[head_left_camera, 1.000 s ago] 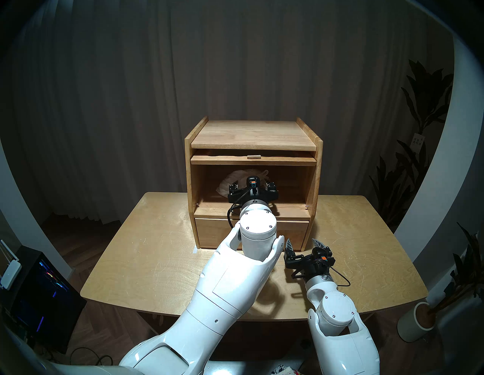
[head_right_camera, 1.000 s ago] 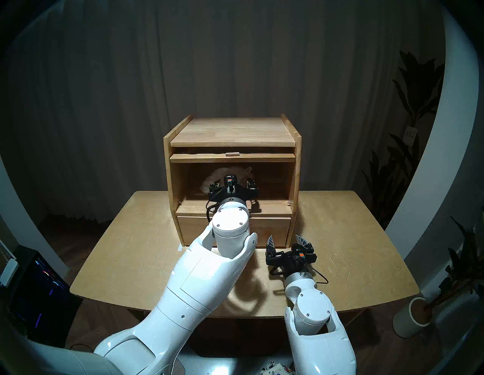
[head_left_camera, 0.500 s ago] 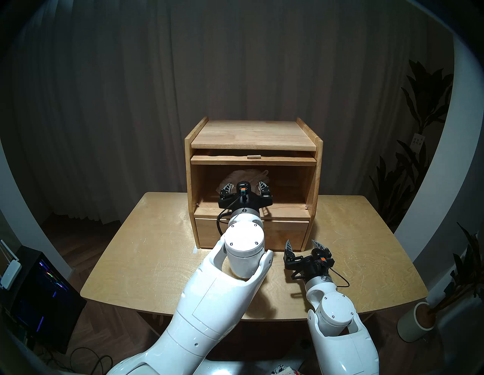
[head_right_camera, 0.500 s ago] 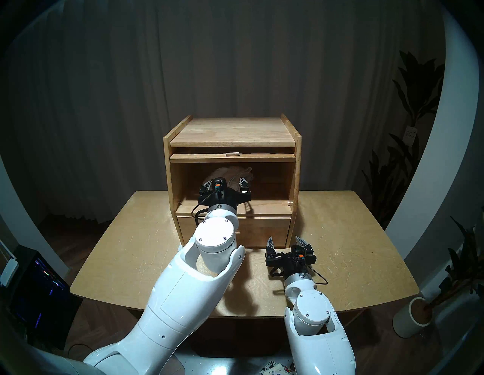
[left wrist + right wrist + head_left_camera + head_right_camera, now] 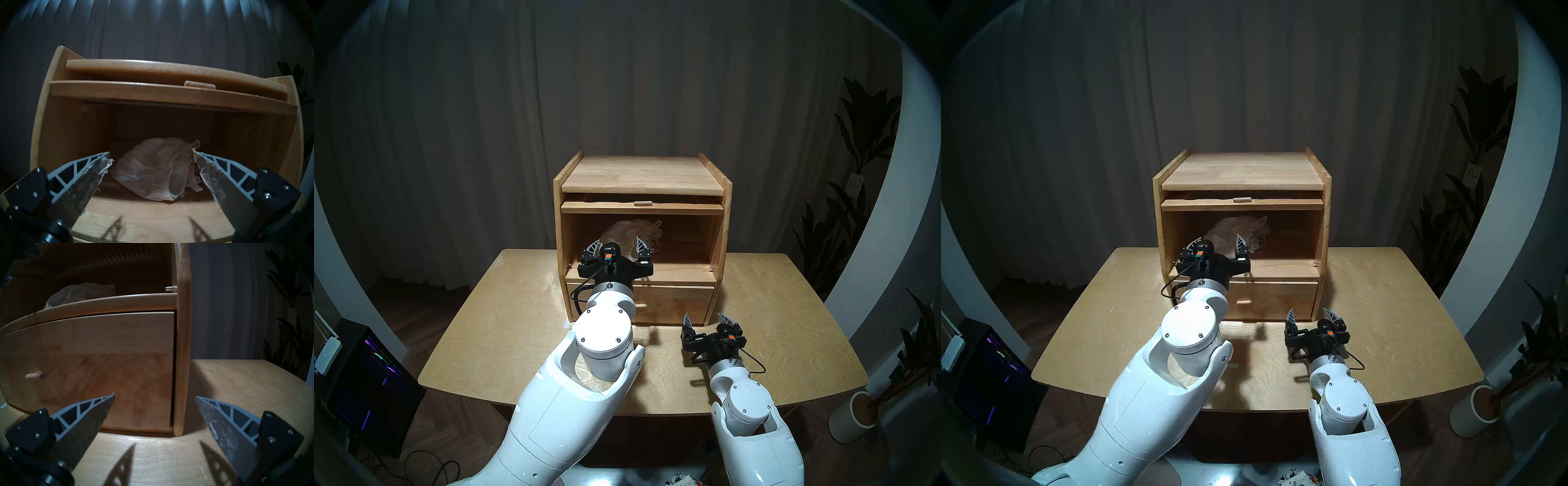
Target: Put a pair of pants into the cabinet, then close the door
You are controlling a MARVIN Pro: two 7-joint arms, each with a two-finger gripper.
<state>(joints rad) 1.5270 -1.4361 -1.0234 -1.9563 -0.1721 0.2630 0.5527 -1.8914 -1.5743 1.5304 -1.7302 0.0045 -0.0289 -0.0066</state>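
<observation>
The white pants (image 5: 629,232) (image 5: 153,169) lie crumpled at the back left of the cabinet's (image 5: 641,173) upper compartment, touched by nothing. The door (image 5: 602,206) lies flat, slid in under the cabinet top, with only its front edge and small knob (image 5: 641,203) showing. My left gripper (image 5: 618,244) (image 5: 151,154) is open at the compartment's front edge, in front of the pants and empty. My right gripper (image 5: 704,317) (image 5: 155,396) is open just above the table, facing the drawer's (image 5: 102,353) right end near the cabinet's right front corner.
The cabinet stands at the back middle of a light wooden table (image 5: 504,322). The shut drawer has a small peg knob (image 5: 34,376). A dark monitor (image 5: 365,373) sits off the table's left, and a potted plant (image 5: 857,417) off its right. Curtains hang behind.
My left arm has drawn back out of the compartment, toward me and to the left, its gripper still open. The pants stay inside. The right arm has not moved.
</observation>
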